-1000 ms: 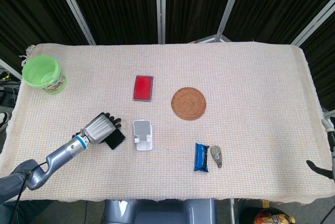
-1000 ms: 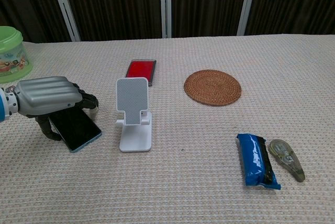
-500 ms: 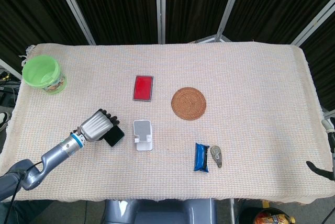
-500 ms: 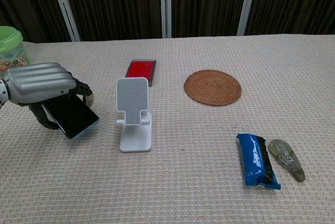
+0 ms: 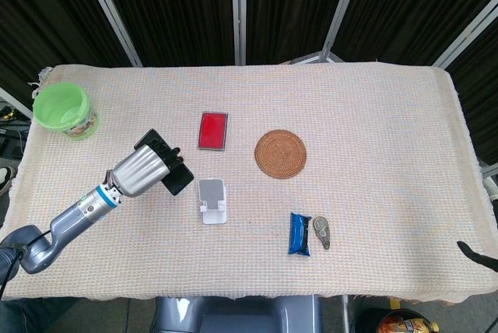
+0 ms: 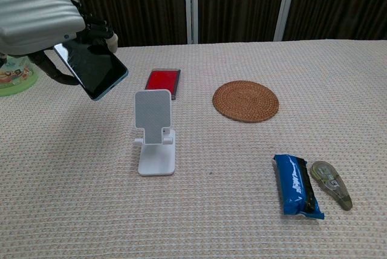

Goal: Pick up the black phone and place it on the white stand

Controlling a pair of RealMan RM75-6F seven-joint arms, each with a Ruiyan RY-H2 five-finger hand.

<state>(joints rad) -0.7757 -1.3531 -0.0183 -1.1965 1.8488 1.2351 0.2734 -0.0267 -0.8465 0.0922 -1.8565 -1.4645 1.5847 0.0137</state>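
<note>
Head view: high, looking down, whole table (image 5: 373, 107). Chest view: low, near front edge, facing back edge. Shared: table centre.

One black phone (image 6: 91, 69), one white stand (image 6: 155, 132), one coaster (image 6: 245, 100) (woven), one green tub (image 5: 63, 109), one blue packet (image 6: 297, 193).

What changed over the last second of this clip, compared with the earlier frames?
The left hand, already gripping the black phone, has lifted it off the cloth: a second ago the phone's lower edge sat low by the table, and now it hangs tilted in the air, above and left of the white stand. The stand, red case, woven coaster, blue packet and green bucket stayed put.
</note>
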